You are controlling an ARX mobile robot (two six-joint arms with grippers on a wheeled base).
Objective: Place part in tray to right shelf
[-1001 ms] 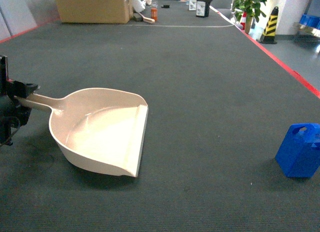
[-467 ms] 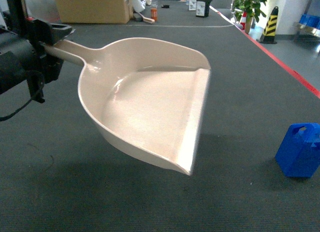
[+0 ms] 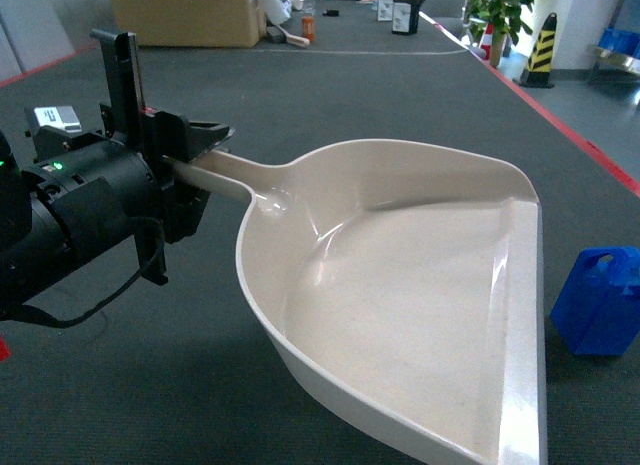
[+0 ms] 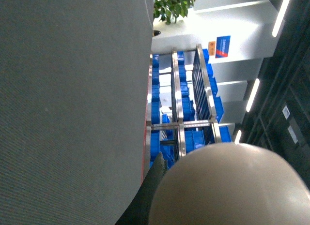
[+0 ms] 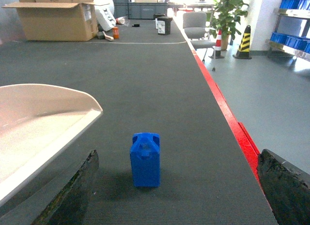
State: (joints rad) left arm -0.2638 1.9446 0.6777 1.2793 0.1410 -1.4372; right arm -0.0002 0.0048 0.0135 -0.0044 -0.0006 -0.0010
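One cream tray (image 3: 400, 295) fills most of the head view, held off the dark grey mat (image 3: 400, 105) w/ its flat front lip toward the right and its long handle running up-left into the left gripper (image 3: 185, 160), whose jaws are clamped on the handle end. Tray's scoop is bare inside. Blue part (image 3: 598, 300) stands upright on the mat just right of the tray's lip, slotted end up, not touching the tray.

Right wrist view: same part (image 5: 145, 159) stands on the mat right of the tray's lip (image 5: 43, 138), well apart from it; the right gripper (image 5: 177, 186) shows two dark fingers (image 5: 72, 191) spread wide at the frame's bottom corners, holding nothing, part between them but farther out.

Left wrist view: tray's rounded back (image 4: 227, 186) blocks the lower frame; past the mat edge stands the right shelf (image 4: 181, 118), steel rack w/ blue crates (image 4: 155, 113).

Beyond the tray, at the mat's far end: cardboard box (image 3: 185, 13), potted plant (image 3: 500, 10), striped cone (image 3: 542, 47)
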